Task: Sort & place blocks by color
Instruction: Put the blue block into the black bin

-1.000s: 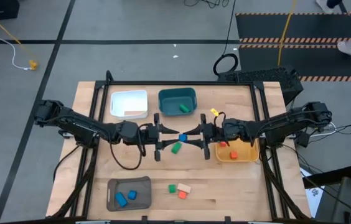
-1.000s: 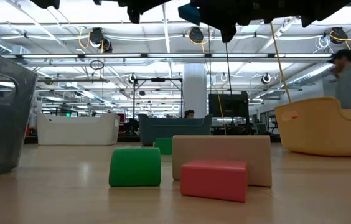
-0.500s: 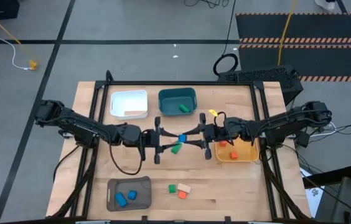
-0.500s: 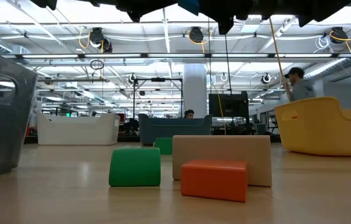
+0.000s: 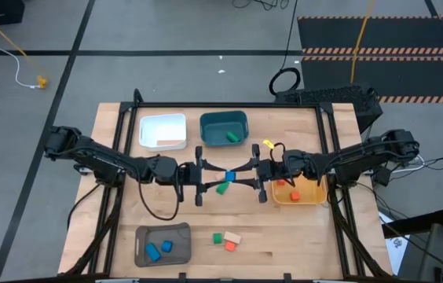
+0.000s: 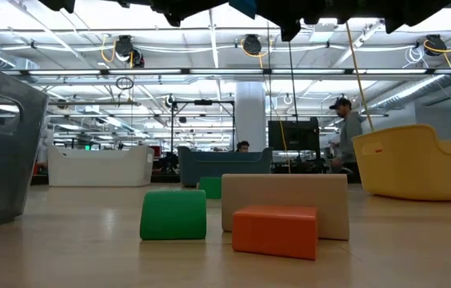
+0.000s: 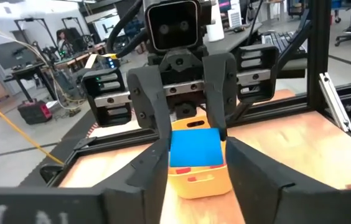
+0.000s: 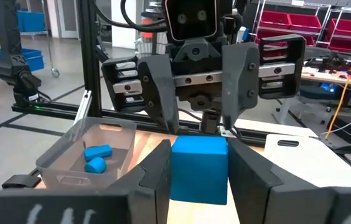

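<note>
Because the small blue cube block [image 5: 229, 174] hangs mid-desk between both arms, apparently a handover, the right tool [image 5: 247, 174] pinches it while the left tool [image 5: 210, 176], fingers flanking it, looks barely parted.

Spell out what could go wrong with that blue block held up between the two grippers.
1. The blue block hangs above the table where the left gripper and right gripper meet. If the right gripper lets go too soon, it could fall near the loose green block.
2. The grippers stand nose to nose around the block, so pulling away crookedly might knock them together.
</note>
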Available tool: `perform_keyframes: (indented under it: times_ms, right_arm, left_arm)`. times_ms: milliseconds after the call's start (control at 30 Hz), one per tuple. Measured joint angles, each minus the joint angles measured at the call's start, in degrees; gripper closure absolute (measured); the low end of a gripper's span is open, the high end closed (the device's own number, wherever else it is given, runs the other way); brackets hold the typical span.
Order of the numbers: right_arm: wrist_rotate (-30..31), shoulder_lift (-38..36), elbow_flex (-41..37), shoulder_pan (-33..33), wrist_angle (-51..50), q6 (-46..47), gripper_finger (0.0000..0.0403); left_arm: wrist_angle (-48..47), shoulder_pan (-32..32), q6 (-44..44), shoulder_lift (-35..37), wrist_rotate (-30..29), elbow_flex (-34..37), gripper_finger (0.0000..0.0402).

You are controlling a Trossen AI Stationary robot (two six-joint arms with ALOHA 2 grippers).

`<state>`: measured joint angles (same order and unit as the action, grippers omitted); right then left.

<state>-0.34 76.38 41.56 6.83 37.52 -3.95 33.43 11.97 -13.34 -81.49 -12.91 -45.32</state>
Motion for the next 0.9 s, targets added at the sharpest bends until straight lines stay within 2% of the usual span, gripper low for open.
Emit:
perform_keyframes:
  times_ms: [167, 333, 900]
  right_arm:
    - [0.0, 0.0, 0.0, 0.0, 0.0, 0.0, 0.0294]
    - [0.0, 0.0, 0.0, 0.0, 0.0, 0.0, 0.0294]
    - [0.0, 0.0, 0.0, 0.0, 1.4, -1.4, 0.0294]
  left_arm:
    - [-0.3, 0.0, 1.4, 0.0, -0.1, 0.0, 0.0186]
    - [-0.6, -0.1, -1.7, 0.0, -0.1, 0.0, 0.015]
    - [0.3, -1.1, 2.1, 0.0, -0.1, 0.0, 0.0144]
